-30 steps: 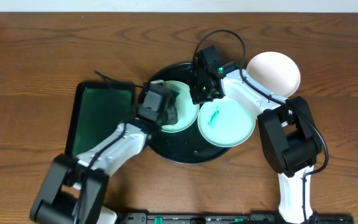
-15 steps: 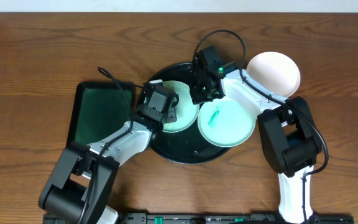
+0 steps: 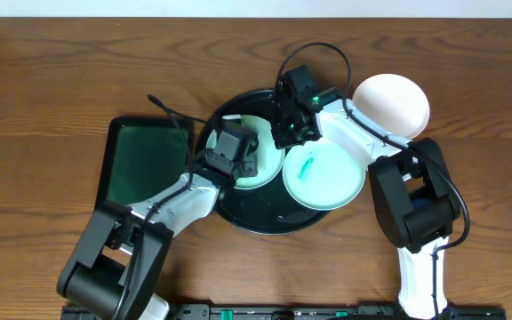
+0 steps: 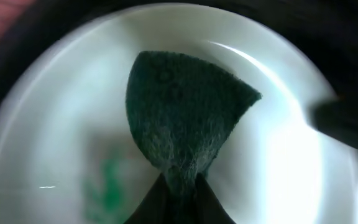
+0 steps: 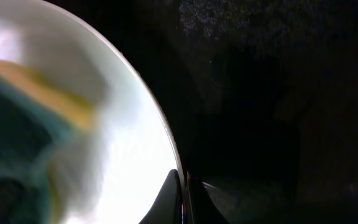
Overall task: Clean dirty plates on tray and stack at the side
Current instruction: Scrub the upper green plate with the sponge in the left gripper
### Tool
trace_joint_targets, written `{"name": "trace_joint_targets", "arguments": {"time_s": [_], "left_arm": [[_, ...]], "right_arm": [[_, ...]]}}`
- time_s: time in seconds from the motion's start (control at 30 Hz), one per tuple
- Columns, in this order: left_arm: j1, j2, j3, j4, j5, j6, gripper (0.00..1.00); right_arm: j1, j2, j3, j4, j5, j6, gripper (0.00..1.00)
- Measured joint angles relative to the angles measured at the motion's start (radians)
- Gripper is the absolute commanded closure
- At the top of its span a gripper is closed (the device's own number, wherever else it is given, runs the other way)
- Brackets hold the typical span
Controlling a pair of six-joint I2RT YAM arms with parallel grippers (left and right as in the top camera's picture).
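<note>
The round black tray (image 3: pixel 238 216) holds two pale mint plates. The left plate (image 3: pixel 269 169) lies under my left gripper (image 3: pixel 245 160), which is shut on a dark green scouring sponge (image 4: pixel 182 118) pressed onto that plate (image 4: pixel 291 155); a green smear (image 4: pixel 107 180) shows beside the sponge. The right plate (image 3: pixel 332 178) carries a green smear and overhangs the tray's right rim. My right gripper (image 3: pixel 290 132) is shut on the left plate's rim (image 5: pixel 166 134), the tray (image 5: pixel 260 93) dark beside it. A third plate (image 3: pixel 394 100) sits clean on the table at the right.
A rectangular black tray with a green inside (image 3: pixel 145 169) lies left of the round tray. The wooden table (image 3: pixel 52 89) surrounds everything. Both arms reach over the round tray.
My left gripper with the sponge has shifted a little right and toward the near side across the left plate. The right arm has not moved.
</note>
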Motion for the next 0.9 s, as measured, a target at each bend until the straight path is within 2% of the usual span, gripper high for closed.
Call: {"name": "trace_joint_targets", "arguments": {"time_s": [0.2,0.53,0.73,0.9], "left_arm": [[-0.039,0.0,0.0,-0.01,0.02,-0.014,0.93],[-0.033,0.051,0.025,-0.058,-0.207,-0.029,0.92],[0.045,0.064,0.029,-0.077,-0.395,-0.028,0.93],[0.052,0.061,0.029,-0.083,-0.447,-0.023,0.93]], "right_arm": [[0.0,0.0,0.0,-0.001,0.001,0.0,0.99],[0.005,0.0,0.0,-0.005,-0.003,0.0,0.99],[0.009,0.002,0.002,-0.006,0.0,0.0,0.99],[0.02,0.003,0.002,-0.006,-0.01,0.0,0.99]]}}
